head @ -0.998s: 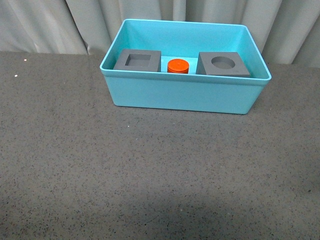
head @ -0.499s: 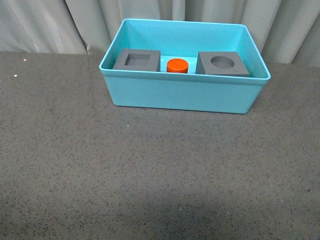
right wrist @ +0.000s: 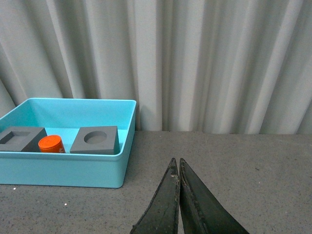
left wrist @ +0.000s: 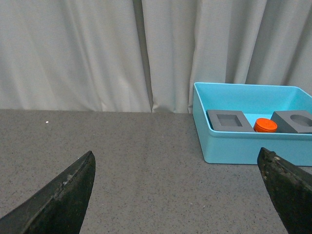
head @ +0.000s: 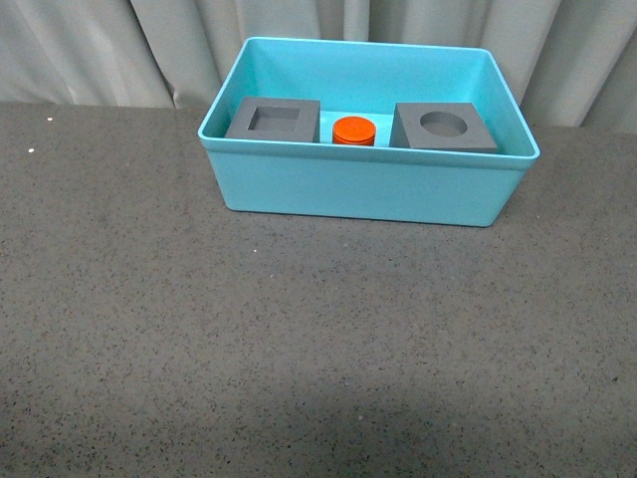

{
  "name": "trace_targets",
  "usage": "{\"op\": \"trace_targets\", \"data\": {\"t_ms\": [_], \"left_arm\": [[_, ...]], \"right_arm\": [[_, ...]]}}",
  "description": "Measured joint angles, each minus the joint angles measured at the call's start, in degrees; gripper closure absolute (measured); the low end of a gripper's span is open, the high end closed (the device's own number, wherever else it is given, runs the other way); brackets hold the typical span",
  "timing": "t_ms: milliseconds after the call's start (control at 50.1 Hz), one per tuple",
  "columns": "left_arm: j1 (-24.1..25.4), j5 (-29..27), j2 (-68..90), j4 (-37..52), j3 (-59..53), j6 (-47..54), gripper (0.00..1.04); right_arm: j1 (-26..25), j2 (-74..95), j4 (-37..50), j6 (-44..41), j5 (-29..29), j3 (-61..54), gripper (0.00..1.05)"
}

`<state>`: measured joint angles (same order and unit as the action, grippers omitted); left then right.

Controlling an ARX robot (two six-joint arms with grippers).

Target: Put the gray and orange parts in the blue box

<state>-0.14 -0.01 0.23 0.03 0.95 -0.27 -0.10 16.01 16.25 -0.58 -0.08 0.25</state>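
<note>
All three parts sit in the blue box (head: 368, 189), look light and rigid, best pinched by flat sides; left gripper (left wrist: 178, 195) gapes wide, right gripper (right wrist: 179, 197) pinched closed, empty.

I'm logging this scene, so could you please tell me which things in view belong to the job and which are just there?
Job things:
gray cube with square recess
gray cube with round recess
orange cylinder
blue box

Just there:
dark table
curtain

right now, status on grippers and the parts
Left gripper open, empty. Right gripper shut, empty. Both gray cubes and orange cylinder inside blue box. Nothing in the way.
</note>
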Motion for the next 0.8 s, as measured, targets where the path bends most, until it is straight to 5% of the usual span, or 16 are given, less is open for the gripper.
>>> {"op": "trace_targets", "data": {"t_ms": [699,798], "left_arm": [[0.0,0.0,-0.02,0.0,0.0,0.0,0.07],[0.0,0.0,-0.02,0.0,0.0,0.0,0.07]], "right_arm": [[0.0,-15.72,-16.15,-0.02,-0.04,0.04,1.04],[0.0,-15.74,-16.15,-0.02,-0.04,0.04,0.88]]}}
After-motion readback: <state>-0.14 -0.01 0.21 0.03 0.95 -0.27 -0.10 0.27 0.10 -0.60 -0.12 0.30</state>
